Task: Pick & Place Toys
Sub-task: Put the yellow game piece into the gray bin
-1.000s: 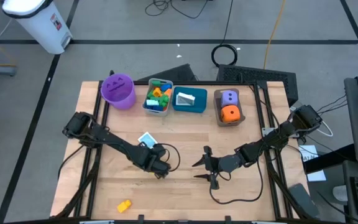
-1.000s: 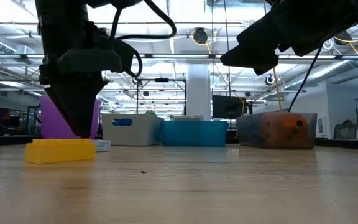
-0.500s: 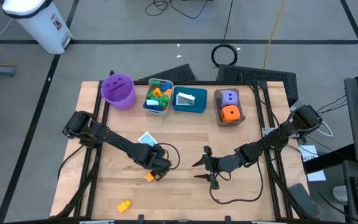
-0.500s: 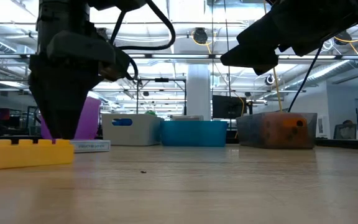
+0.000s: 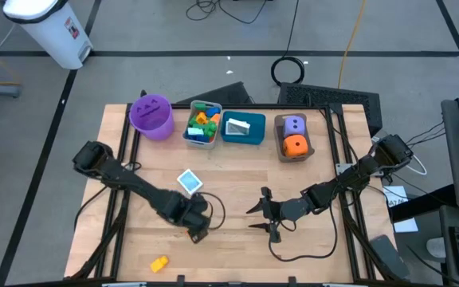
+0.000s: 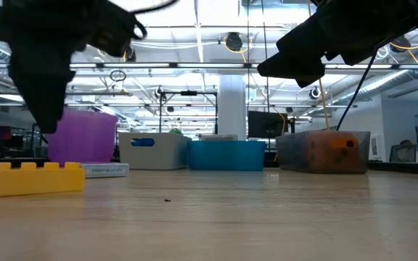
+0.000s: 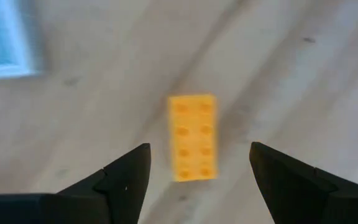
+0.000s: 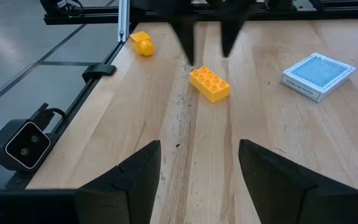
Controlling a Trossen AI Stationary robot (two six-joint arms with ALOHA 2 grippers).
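Note:
A yellow brick (image 7: 192,137) lies flat on the wooden table, studs up; the low view shows the same brick (image 6: 35,179). My left gripper (image 5: 191,223) hangs open above it, pointing down, fingers on either side and clear of it. My right gripper (image 5: 255,217) waits open right of centre, pointing left at the brick (image 8: 209,84). A blue-and-white card pack (image 5: 189,182) lies flat farther back. A small yellow toy (image 5: 158,263) sits near the front edge.
Along the far edge stand a purple bucket (image 5: 151,116), a grey bin (image 5: 203,124) with several bricks, a teal bin (image 5: 243,127) and a brown bin (image 5: 294,137) holding a purple and an orange die. Bare wood lies between the two grippers.
My left gripper has opened and let go of the yellow brick, then risen and drifted a little toward the table's front edge. The brick shifted a little as the gripper opened, and it has since stayed flat on the table.

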